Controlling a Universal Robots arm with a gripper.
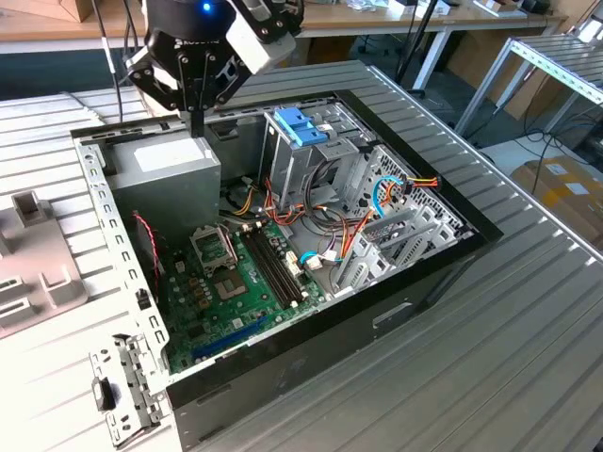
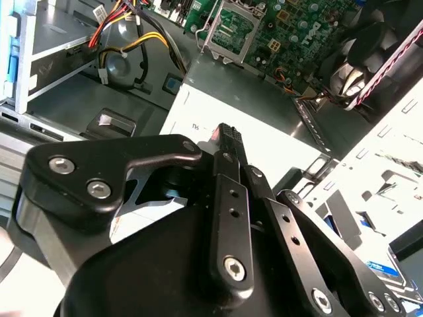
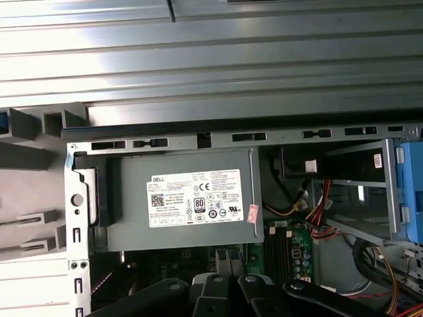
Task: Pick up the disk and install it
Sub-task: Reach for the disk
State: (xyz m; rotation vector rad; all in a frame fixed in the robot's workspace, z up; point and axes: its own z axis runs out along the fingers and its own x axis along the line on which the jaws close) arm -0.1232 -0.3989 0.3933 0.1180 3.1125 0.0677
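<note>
The pincer (image 1: 198, 124) hangs tip-down over the back corner of the open computer case (image 1: 311, 344), its two fingers drawn together into one narrow tip with nothing held between them. That tip sits right above the grey power supply (image 1: 165, 168), close to the case's rear wall; whether it touches the metal I cannot tell. In the second wrist view the black linkage runs up to a ribbed fingertip (image 2: 228, 137) over the power supply's pale labelled face. The case lies on its side on a ribbed metal table (image 1: 509, 367), side panel off. Inside it, the green motherboard (image 1: 221, 297) lies toward the exterior view's left and a tangle of red, yellow and black cables (image 1: 353, 221) runs across the middle. The tall metal drive cage (image 1: 283, 165) stands at the back, topped by a blue plastic bracket (image 1: 300, 125). A grey moulded fixture (image 1: 38, 273) rests on the table outside the case, at the exterior view's left. The disk I cannot place for certain: a sliver of light blue (image 2: 379, 265) shows beside that fixture in the second wrist view, well apart from the pincer, but too little is visible to call it.
</note>
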